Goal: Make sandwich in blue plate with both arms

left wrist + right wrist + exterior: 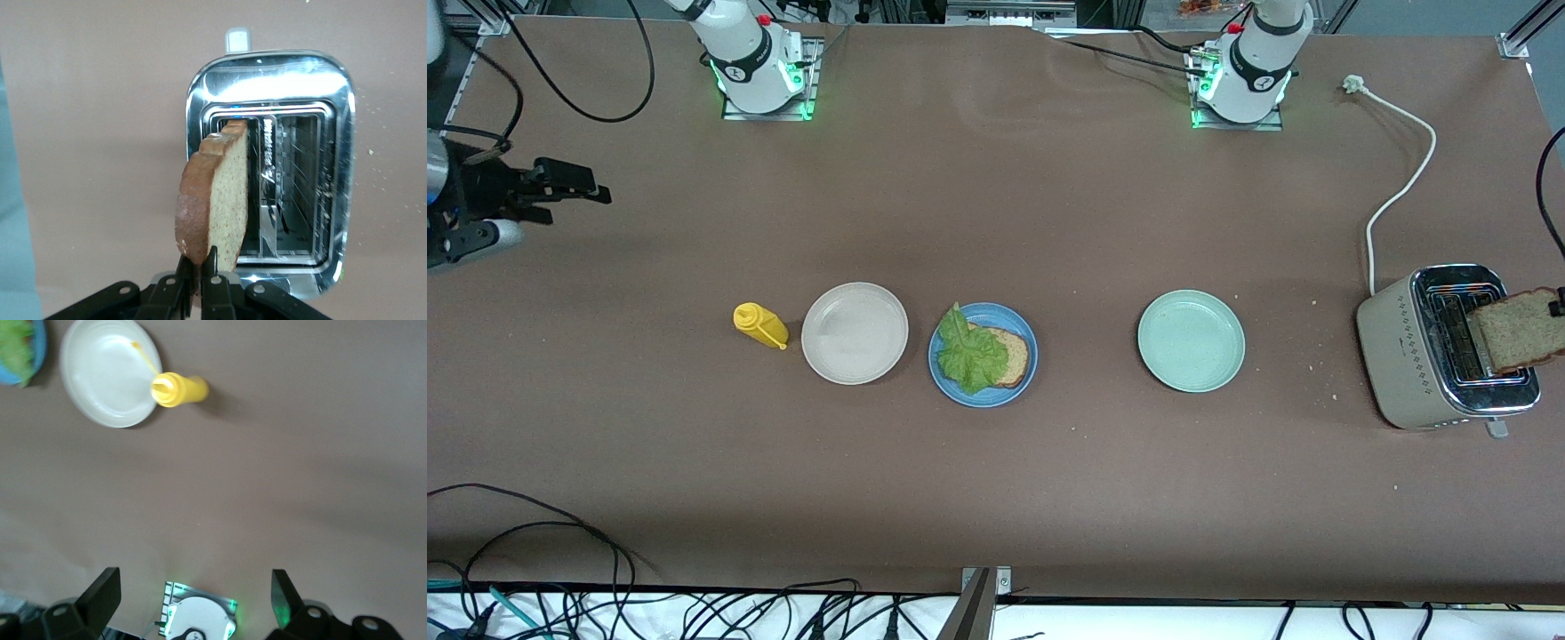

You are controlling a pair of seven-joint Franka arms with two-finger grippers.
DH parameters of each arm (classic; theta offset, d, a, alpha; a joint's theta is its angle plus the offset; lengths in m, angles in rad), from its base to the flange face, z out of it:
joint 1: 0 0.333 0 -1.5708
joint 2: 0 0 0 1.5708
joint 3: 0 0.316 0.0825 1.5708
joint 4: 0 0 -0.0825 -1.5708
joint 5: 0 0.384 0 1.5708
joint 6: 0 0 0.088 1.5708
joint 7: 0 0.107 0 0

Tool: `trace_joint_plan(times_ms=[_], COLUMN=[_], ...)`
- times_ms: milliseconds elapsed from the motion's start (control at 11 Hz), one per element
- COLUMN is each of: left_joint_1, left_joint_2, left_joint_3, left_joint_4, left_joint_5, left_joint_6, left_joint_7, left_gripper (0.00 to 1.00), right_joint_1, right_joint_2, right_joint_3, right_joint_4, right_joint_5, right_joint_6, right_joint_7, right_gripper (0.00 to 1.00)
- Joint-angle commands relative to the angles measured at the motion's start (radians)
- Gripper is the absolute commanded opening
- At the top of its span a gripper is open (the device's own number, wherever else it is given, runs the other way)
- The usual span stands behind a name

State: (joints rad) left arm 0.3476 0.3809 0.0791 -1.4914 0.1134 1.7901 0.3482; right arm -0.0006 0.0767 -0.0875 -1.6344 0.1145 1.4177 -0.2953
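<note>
The blue plate (996, 398) lies mid-table and holds one brown bread slice (1016, 357) with a green lettuce leaf (971, 356) on top of it. My left gripper (1558, 308) is over the toaster (1405, 347) at the left arm's end of the table. It is shut on the edge of a second bread slice (1519, 329). In the left wrist view the fingers (198, 257) pinch the crust of this slice (217, 193), which is upright above the toaster's slot (267, 80). My right gripper (574, 188) is open and empty, waiting over the right arm's end of the table (195, 587).
A beige plate (855, 333) lies beside the blue plate toward the right arm's end, with a yellow mustard bottle (759, 325) beside it. A mint-green plate (1191, 340) lies toward the left arm's end. The toaster's white cord (1400, 187) runs toward the left arm's base.
</note>
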Motion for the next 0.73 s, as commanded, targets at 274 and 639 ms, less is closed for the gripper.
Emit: trace_joint_plan(times_ms=[274,639], left_joint_1=[-0.004,-0.007], left_joint_2=[-0.164,-0.165], left_joint_3=[-0.056,-0.11], left_joint_4=[0.02,0.074], left_joint_5=[0.006,0.006], left_joint_6=[-0.159,-0.202], left_joint_7=[0.031,0.029], left_gripper=[0.0,0.0], right_joint_1=[-0.009,-0.007], right_joint_2=[-0.083,-0.142], right_joint_3=[0.074,0.032], right_joint_4=[-0.078,-0.136], right_joint_5=[-0.102,-0.096], right_joint_6=[0.18,0.208], right_joint_7=[0.493,0.412], right_gripper=[1.0,1.0])
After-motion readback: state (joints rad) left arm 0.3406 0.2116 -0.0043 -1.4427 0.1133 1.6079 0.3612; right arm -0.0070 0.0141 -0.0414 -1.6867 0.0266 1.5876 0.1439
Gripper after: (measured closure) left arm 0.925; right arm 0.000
